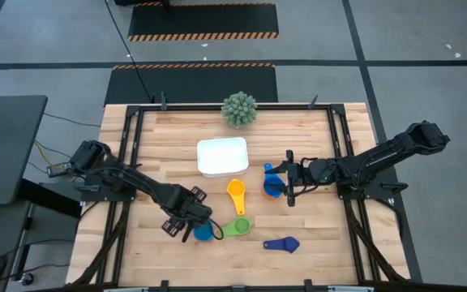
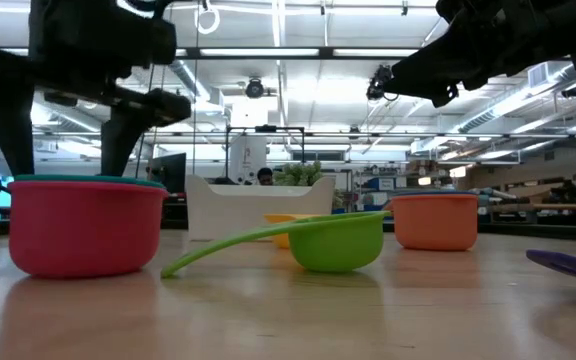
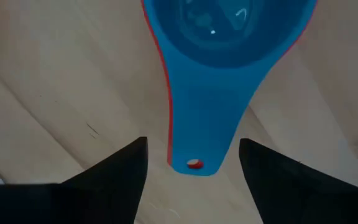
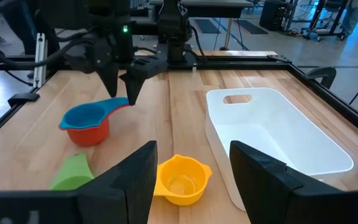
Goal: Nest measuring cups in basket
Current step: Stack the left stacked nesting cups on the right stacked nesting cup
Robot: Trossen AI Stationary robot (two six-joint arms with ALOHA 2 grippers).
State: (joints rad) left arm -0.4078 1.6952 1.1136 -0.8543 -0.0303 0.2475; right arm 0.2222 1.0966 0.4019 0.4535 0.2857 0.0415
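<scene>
A light blue measuring cup sits nested in a red one on the table's near left part. My left gripper points down over them, open, with one finger on either side of the blue handle's free end and a gap on both sides. My right gripper hovers open and nearly level at the right, beside a blue cup nested in an orange one. The yellow, green and dark blue cups lie loose on the table. The white basket stands behind them.
A spiky green ball plant stands at the table's far edge behind the basket. A black frame rail runs along the left and right sides of the tabletop. Bare wood lies left of the basket and along the near edge.
</scene>
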